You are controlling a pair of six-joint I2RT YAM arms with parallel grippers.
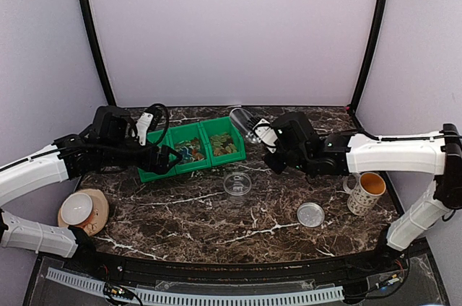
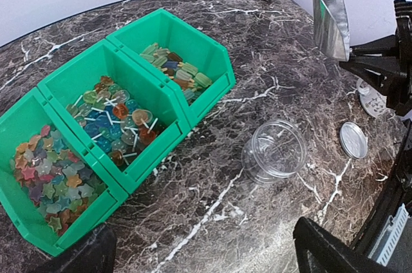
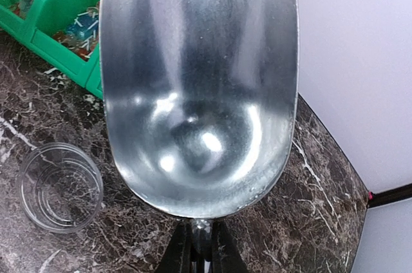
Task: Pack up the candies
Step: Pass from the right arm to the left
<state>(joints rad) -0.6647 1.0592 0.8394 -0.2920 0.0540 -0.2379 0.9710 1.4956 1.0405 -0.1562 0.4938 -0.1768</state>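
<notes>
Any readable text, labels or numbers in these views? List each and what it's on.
Nothing can be read in any view.
mug: dark marks on its side, too small to read.
clear tub: faint mark on its base in the top view, too blurred to read.
green bins, metal scoop, lid, candies: no print visible.

Bins [image 1: 189, 168] of candies [image 2: 119, 122] line the table's [image 1: 216, 230] back edge, a scoop [image 1: 242, 120] above their right end, a tub [image 1: 237, 183] just before them. A lid [image 1: 310, 213] and mug [image 1: 368, 192] lie toward the right edge, a bowl [image 1: 76, 208] at the front left corner.
</notes>
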